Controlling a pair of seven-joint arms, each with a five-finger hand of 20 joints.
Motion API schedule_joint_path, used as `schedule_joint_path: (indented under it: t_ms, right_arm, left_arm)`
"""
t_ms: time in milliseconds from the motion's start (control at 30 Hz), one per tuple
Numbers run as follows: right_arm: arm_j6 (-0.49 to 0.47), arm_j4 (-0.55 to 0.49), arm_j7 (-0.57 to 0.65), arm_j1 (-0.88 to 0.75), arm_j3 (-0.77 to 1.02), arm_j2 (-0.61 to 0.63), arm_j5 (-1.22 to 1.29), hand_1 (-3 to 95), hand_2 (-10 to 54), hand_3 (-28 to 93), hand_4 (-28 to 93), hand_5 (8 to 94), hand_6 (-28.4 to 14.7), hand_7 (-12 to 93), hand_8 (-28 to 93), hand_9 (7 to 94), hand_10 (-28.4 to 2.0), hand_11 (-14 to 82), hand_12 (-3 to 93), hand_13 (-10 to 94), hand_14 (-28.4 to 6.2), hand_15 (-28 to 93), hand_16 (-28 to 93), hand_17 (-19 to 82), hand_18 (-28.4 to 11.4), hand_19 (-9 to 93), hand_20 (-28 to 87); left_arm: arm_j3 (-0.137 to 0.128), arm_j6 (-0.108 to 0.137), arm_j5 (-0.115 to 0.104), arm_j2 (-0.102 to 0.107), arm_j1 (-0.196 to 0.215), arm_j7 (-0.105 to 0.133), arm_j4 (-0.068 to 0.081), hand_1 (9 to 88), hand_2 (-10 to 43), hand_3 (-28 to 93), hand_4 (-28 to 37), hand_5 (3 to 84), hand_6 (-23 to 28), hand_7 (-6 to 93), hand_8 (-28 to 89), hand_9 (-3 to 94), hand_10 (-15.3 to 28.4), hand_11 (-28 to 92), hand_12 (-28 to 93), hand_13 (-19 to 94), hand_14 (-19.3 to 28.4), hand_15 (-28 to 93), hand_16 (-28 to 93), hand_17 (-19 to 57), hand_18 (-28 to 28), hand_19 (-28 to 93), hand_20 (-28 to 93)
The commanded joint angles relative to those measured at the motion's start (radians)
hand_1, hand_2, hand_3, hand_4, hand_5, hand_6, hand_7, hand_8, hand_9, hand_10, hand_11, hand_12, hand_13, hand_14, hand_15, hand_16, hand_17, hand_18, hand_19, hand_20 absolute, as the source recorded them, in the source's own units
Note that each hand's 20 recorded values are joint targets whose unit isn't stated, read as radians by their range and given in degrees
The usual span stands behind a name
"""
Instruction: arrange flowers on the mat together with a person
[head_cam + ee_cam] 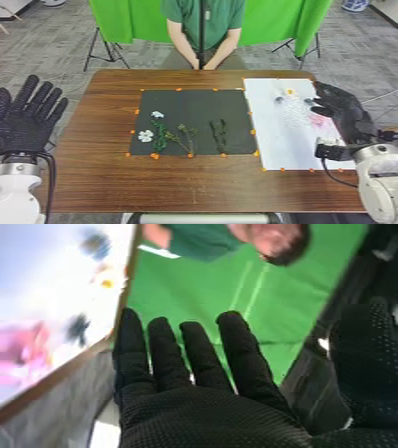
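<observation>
My right hand [345,110] is over the right edge of the white sheet [275,130], open and holding nothing; in the right wrist view the same hand [204,416] has its fingers straight. At the table's left side my left hand [27,120] is open, palm showing. On the dark mat [182,102] lie white flowers [146,135] with green stems [160,142], thin sprigs [188,137] and a long green stem [218,135]. Pink flowers [317,120], small white ones [293,116], a yellow-orange one [290,92] and blue-grey ones [279,100] rest on the sheet.
Orange markers line the edges of mat and sheet on the brown table [107,175]. A person in a green shirt [182,17] sits across the table, hands together beyond its far edge. A green backdrop [133,20] stands behind.
</observation>
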Motion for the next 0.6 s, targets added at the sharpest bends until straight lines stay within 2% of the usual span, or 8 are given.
schedule_joint_path:
  t_ms: [33,100,167,300,367,400,467,600]
  right_arm:
    - [-0.036,0.079,0.101,0.098,-0.081,0.069,-0.687,19.1,2.2,71,-21,34.2,-3.1,10,-7,28.8,-12.9,0.6,15.8,17,-14.9,7,22,4,-15.8,34,11]
    - [-0.037,0.086,0.122,0.095,-0.087,0.073,-0.765,20.2,0.4,71,-21,35.3,-2.3,11,-7,28.7,-12.2,0.4,15.4,14,-14.4,5,22,2,-14.9,34,10]
    - [-0.044,0.096,0.163,0.101,-0.105,0.077,-0.835,20.8,-0.7,72,-21,35.3,-2.2,11,-8,28.0,-12.0,0.3,15.0,13,-14.0,2,22,1,-14.6,33,10]
    - [-0.130,0.120,0.240,0.129,-0.132,0.095,-0.908,21.4,-2.3,72,-21,33.7,-2.5,11,-8,25.9,-12.3,-0.4,14.8,12,-15.0,1,22,1,-14.5,34,9]
    - [-0.109,0.153,0.257,0.141,-0.150,0.110,-0.901,24.1,-5.7,73,-21,32.1,-3.0,10,-7,24.2,-13.5,-1.0,15.2,11,-15.5,1,22,1,-15.6,35,8]
    - [-0.136,0.167,0.270,0.154,-0.156,0.112,-0.899,26.4,-8.0,73,-22,30.7,-3.1,10,-7,23.6,-14.0,-1.3,15.5,11,-16.0,2,22,2,-17.1,35,8]
    - [-0.145,0.200,0.281,0.170,-0.175,0.132,-0.906,31.1,-9.4,75,-25,27.8,-2.6,11,-7,22.7,-14.5,-1.9,15.7,12,-17.0,4,21,8,-20.1,38,9]
    - [-0.158,0.250,0.297,0.206,-0.207,0.150,-0.893,41.1,-9.5,72,-28,26.2,-1.6,14,-9,23.7,-14.5,0.1,15.1,18,-16.6,12,16,19,-21.9,46,14]
  left_arm:
    - [0.020,0.009,-0.018,-0.021,0.021,0.004,-0.005,25.8,12.6,66,-28.3,38.0,6.5,9.7,-9,31.4,13.5,13,8,19,11.7,17,-6,-5.4,11.8,24,10]
    - [0.039,0.008,-0.009,-0.022,0.005,-0.007,0.001,25.9,12.6,66,-28.3,38.2,6.5,9.9,-9,31.6,13.5,13,8,20,11.8,17,-6,-5.4,11.8,24,10]
    - [0.050,0.007,-0.014,-0.021,0.002,-0.005,0.003,25.7,12.6,66,-28.3,38.2,6.4,9.9,-9,31.7,13.5,13,8,20,11.7,17,-6,-5.4,11.8,24,10]
    - [0.056,0.009,-0.013,-0.028,0.007,-0.005,0.001,25.9,12.6,66,-28.3,38.2,6.5,9.9,-9,31.7,13.6,13,8,20,11.7,17,-6,-5.4,11.8,24,10]
    - [0.059,0.017,-0.016,-0.025,0.004,-0.006,0.001,25.9,12.6,66,-28.3,38.3,6.5,9.8,-9,31.7,13.6,13,8,20,11.7,17,-6,-5.3,11.8,24,10]
    - [0.065,0.024,-0.018,-0.025,-0.001,-0.005,0.001,26.0,12.6,66,-28.3,38.3,6.5,9.7,-9,31.7,13.6,13,8,20,11.7,17,-6,-5.3,11.8,24,10]
    - [0.074,0.017,-0.014,-0.031,-0.012,-0.006,0.003,26.0,12.6,66,-28.3,38.3,6.5,9.7,-9,31.8,13.6,13,8,20,11.7,17,-6,-5.2,11.8,24,10]
    - [0.094,0.013,-0.011,-0.027,-0.034,-0.014,0.010,26.0,12.6,65,-28.3,38.6,6.3,10.0,-9,32.1,13.5,13,8,20,11.8,17,-6,-5.3,11.8,24,10]
